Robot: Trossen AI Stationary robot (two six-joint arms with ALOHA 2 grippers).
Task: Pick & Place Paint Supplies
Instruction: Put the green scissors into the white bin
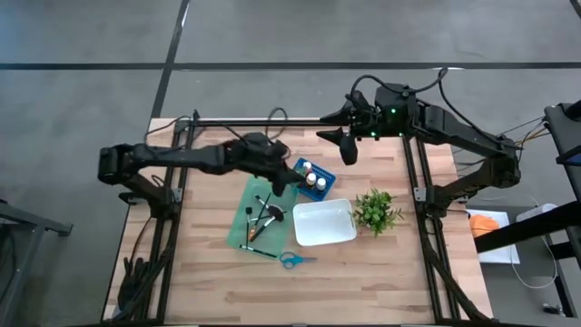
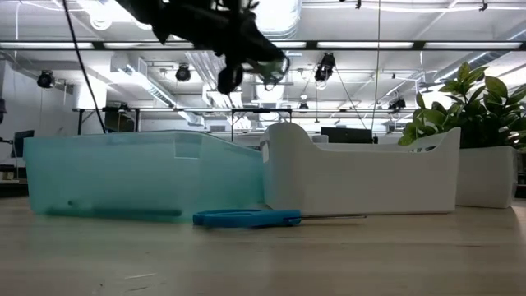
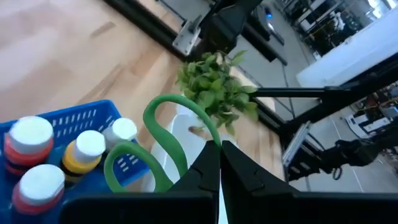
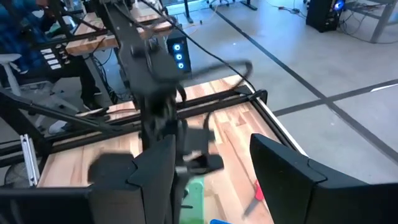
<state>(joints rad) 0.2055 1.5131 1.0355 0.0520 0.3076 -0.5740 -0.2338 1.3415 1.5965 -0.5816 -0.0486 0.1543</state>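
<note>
Left gripper [image 3: 219,163] is clamping shut on the green scissors [image 3: 163,144], blades pinched between the fingers, the two handle loops sticking out in front. It's hanging in the air over the left edge of the blue basket [image 1: 314,177], w/ the scissors dangling clear of the table in the low view.

Judging from that, it's mid-carry, and the drop spot is prob. the white tray or the teal tray [image 1: 258,214], can't tell which. To do it well: keep the pinch firm since the loops are heavy on one side and could swing; come down low inside the tray walls before letting go, so the scissors aren't bouncing out. Stay off the paint bottles [image 3: 37,162] in the basket, which are sitting just beside the loops, and off the plant [image 1: 377,210] beyond the tray.

Right gripper [image 1: 347,148] is waiting at the far edge of the table, fingers apart, holding nothing. Blue scissors [image 1: 294,260] are lying on the bare wood near the front.
</note>
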